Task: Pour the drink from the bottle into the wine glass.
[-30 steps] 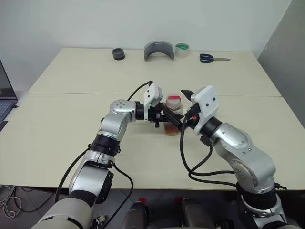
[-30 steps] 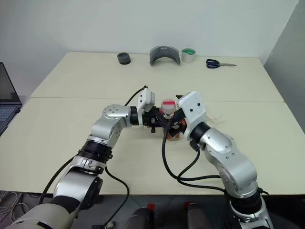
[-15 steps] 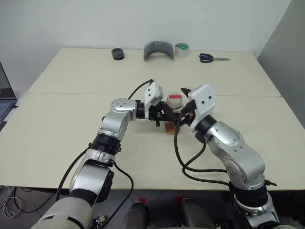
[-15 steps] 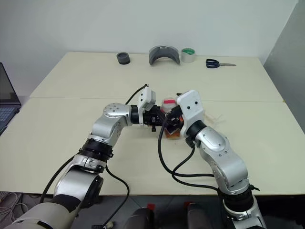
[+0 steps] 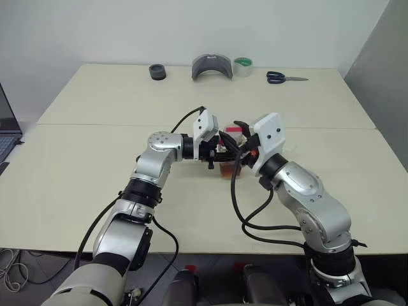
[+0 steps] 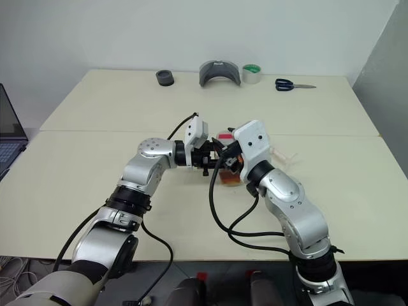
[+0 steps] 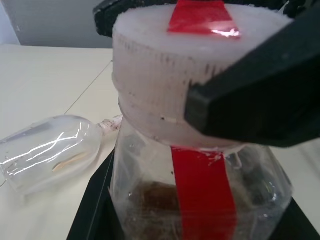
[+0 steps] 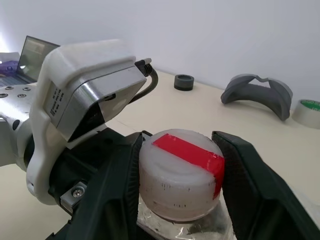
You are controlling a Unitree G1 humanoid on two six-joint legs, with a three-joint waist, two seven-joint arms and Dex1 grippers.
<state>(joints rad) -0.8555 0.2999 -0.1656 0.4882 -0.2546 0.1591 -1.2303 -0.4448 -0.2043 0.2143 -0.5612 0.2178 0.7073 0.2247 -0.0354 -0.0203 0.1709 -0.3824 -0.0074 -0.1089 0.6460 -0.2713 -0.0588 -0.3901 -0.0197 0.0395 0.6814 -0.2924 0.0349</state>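
Stage: I judge this the uncapping step; nothing is poured, and the cap (image 8: 181, 172) sits on the bottle (image 7: 200, 200).
Done so far: I have the bottle clamped upright near the middle of the table (image 5: 95, 159), and my second claw is at the cap.
Left to do: twist the cap off, set the wine glass (image 7: 47, 155) on its foot, then tip the bottle over it. That is my reading, not something the pictures settle.
Left gripper (image 5: 220, 152): closed on the bottle's body, its black fingers reaching in from the side.
Right gripper (image 8: 182, 190): its two fingers (image 8: 117, 185) flank the cap, one each side, touching or very nearly so; I take it as gripping the cap.
Bottle: small, clear plastic, wide neck, with a red strip running down the side and over the top. The cap looks whitish with that red band across it.
Drink (image 5: 228, 171): reddish-brown, lying low in the bottle, well below the neck.
Wine glass: lying on its side on the table just beside the bottle, bowl clear and empty as far as I can see. Its stem and foot I cannot make out properly.
Elsewhere: scissors (image 5: 285, 78), a tape roll (image 5: 243, 65) and a grey curved piece (image 5: 212, 67) sit along the far edge, well apart from my work.
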